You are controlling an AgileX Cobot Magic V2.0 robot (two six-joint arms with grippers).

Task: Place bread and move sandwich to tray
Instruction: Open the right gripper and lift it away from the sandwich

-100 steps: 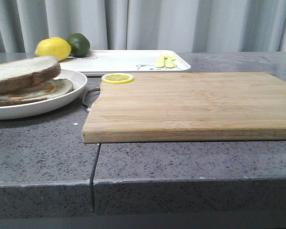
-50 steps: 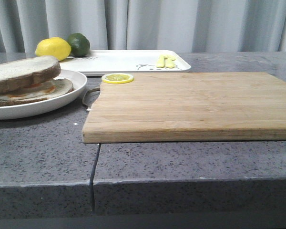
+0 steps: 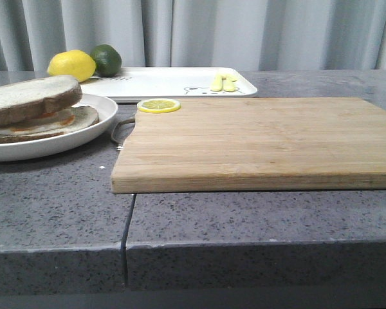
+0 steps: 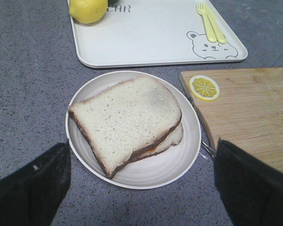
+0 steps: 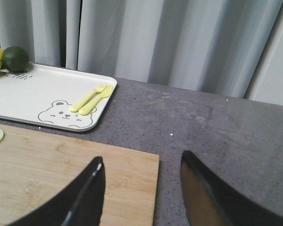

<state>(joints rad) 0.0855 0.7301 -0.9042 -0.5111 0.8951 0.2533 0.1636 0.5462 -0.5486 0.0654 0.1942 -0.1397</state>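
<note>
The sandwich point(image 3: 29, 106) lies on a round white plate point(image 3: 83, 135) at the left; its top slice is the bread point(image 4: 127, 120), with a bit of orange egg showing under it. The white tray point(image 3: 174, 82) with the bear drawing lies at the back; it also shows in the left wrist view point(image 4: 151, 33) and the right wrist view point(image 5: 42, 96). My left gripper point(image 4: 141, 155) is open and empty, hovering above the near edge of the plate. My right gripper point(image 5: 142, 165) is open and empty over the right end of the wooden cutting board point(image 5: 61, 174). Neither gripper shows in the front view.
A wooden cutting board point(image 3: 257, 138) with a lemon slice point(image 3: 158, 105) on its far left corner fills the middle. A lemon point(image 3: 72, 65) and an avocado point(image 3: 107, 59) sit on the tray's left end, a yellow fork and knife point(image 3: 223, 82) on its right end. Curtains hang behind.
</note>
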